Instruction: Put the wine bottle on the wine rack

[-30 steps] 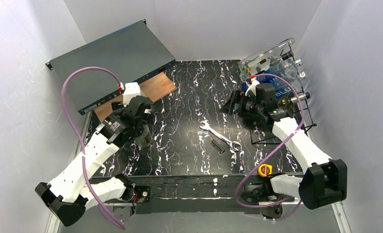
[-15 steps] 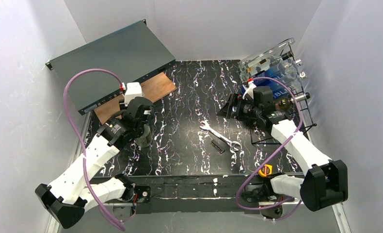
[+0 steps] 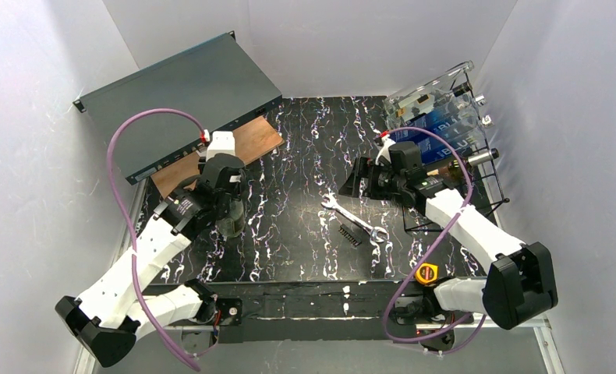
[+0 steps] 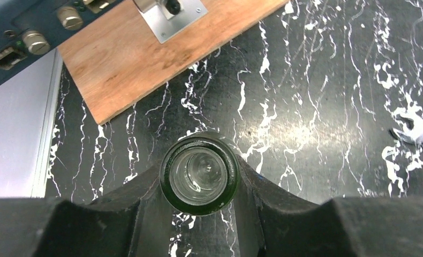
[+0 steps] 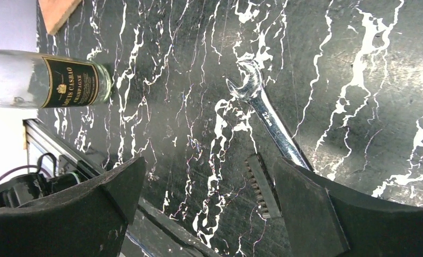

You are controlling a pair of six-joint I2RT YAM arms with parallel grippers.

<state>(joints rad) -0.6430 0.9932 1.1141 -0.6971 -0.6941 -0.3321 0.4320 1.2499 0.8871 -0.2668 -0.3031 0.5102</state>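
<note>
Left gripper point(image 4: 200, 183) pinches the neck of the wine bottle point(image 5: 65, 80), which appears to stand upright on the black marbled table point(image 3: 305, 156) at its left side, just beside the wooden board point(image 4: 161, 59) and well apart from the wine rack point(image 3: 495, 173) at the right edge. Right gripper point(image 5: 208, 166) hangs spread and empty over the table near the wrench point(image 5: 268, 126). By my reading the grasp is made, while the lift, the carry across and the laying of the bottle on the rack are all left to do
</note>
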